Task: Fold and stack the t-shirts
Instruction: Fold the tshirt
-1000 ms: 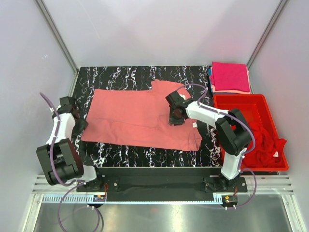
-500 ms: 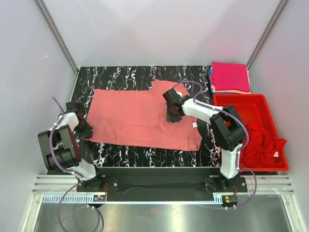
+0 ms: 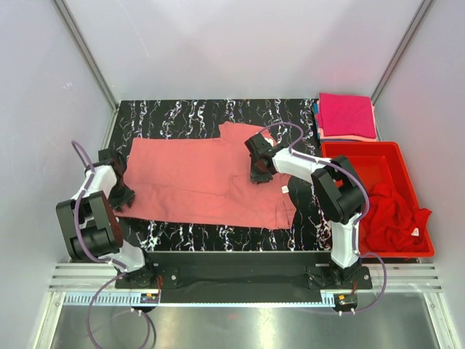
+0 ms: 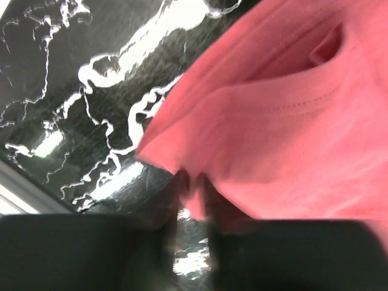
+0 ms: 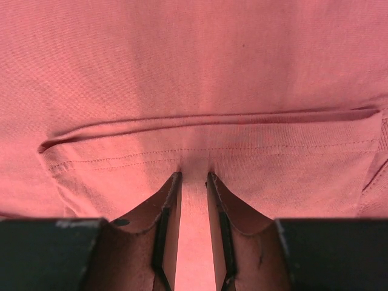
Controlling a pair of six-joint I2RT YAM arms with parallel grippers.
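On the black marbled table [image 3: 174,113], the salmon t-shirt [image 3: 196,178] is lying spread. The right gripper [image 5: 194,177] is closing on a hem fold, while the left gripper [image 4: 193,182] is nipping its edge, its fingertips blurring into shadow.

The bench [image 3: 182,110] is black with white marbled veins. A salmon-pink t-shirt [image 3: 203,178] lies spread across its middle, reaching from near the left edge to right of centre. One sleeve points toward the far side, and a small white tag shows at the shirt's right end. The cloth is creased and puckered near its right end, and its left corner is bunched. Bare strips of bench run along the far side and the near side of the shirt. At the far right corner sits a folded stack with a magenta-pink t-shirt [image 3: 346,115] on top. A red bin [image 3: 328,156] stands just in front of the stack, at the right end.
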